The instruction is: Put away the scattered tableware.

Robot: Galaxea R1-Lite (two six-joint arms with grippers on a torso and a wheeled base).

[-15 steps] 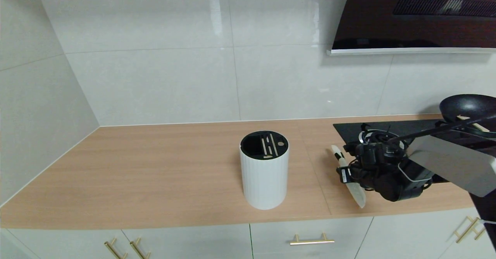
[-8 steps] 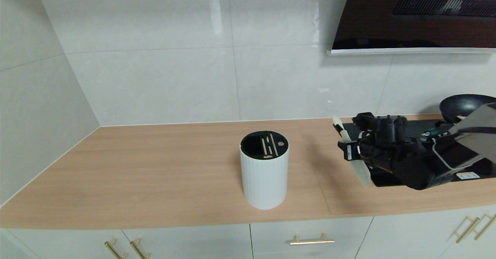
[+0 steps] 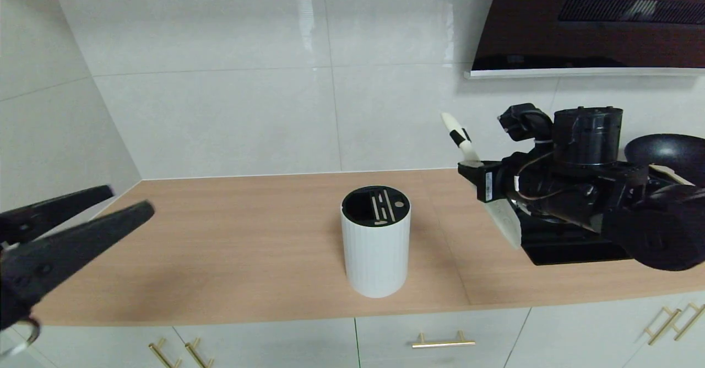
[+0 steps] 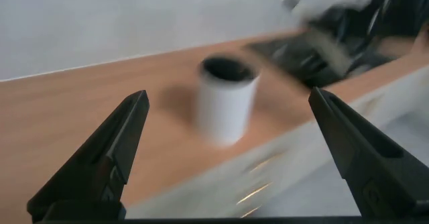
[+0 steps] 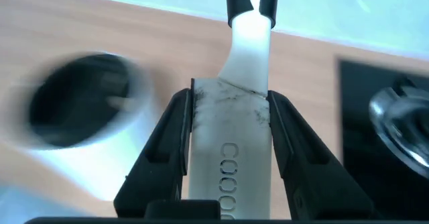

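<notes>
Pinched in the right gripper [image 3: 486, 185], what seems a knife [image 3: 467, 147] should be tipped upright over the holder [image 3: 376, 252] to its left.

I am pinching a white knife [image 5: 231, 150] between my two black fingers [image 5: 164, 150], one pressing on each side of its broad, scuffed part. Its narrower end, wearing a black band, is pointing away from me over the wooden bench [image 5: 167, 43]. A white round holder [image 5: 80, 163] with a dark open top is standing on the bench to one side of the knife, blurred. A black cooktop [image 5: 362, 184] with a round burner [image 5: 402, 117] is lying on the other side.
</notes>
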